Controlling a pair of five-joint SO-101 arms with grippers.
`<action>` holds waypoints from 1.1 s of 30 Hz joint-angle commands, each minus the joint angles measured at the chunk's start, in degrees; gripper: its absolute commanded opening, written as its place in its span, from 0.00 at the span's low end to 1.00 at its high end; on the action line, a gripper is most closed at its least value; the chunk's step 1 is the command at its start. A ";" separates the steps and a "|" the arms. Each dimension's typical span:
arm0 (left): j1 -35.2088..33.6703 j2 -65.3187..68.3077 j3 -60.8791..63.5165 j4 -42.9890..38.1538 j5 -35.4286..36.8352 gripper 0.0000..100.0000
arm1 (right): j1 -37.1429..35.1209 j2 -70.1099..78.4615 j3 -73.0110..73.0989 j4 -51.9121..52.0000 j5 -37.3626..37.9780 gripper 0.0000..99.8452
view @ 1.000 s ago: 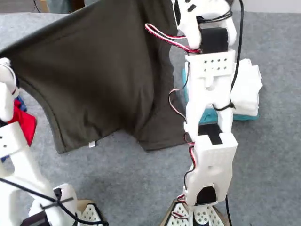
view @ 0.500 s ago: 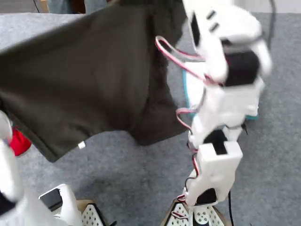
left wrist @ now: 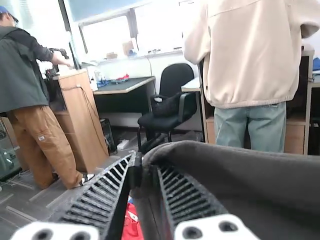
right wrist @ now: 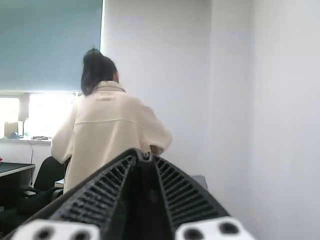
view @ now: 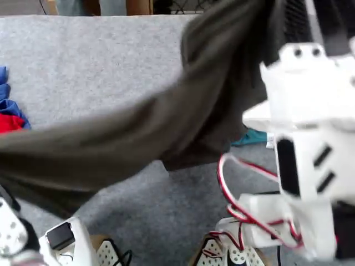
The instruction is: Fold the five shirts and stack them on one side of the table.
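We are seeing a white arm [view: 310, 127] trailing red-and-white cables [view: 230, 194]; the left end effector [left wrist: 141, 167] and right end effector [right wrist: 143, 159] are showing black ribbed fingers [left wrist: 100, 195].

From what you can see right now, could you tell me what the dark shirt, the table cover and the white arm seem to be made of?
Dark shirt: soft matte knit, probably cotton; it sags in folds. Table cover: grey felt or low carpet, by its fuzzy, flecked, dull surface. White arm: hard plastic, smooth, with crisp slots and screw holes.
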 commanded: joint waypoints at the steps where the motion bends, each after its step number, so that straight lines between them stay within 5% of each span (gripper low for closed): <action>1: -0.57 0.26 -2.42 1.76 -0.70 0.03 | 0.26 -1.01 -0.84 0.09 0.09 0.01; 17: -0.66 0.09 0.84 -5.19 -0.26 0.03 | 0.18 -1.63 9.63 -8.79 -0.44 0.01; 25: -0.84 0.00 -6.64 -4.57 -0.18 0.03 | -7.21 -10.95 10.07 -10.64 0.53 0.01; 33: -10.42 -1.58 -7.96 -2.81 -0.62 0.03 | -8.09 -15.08 10.15 -12.57 1.58 0.01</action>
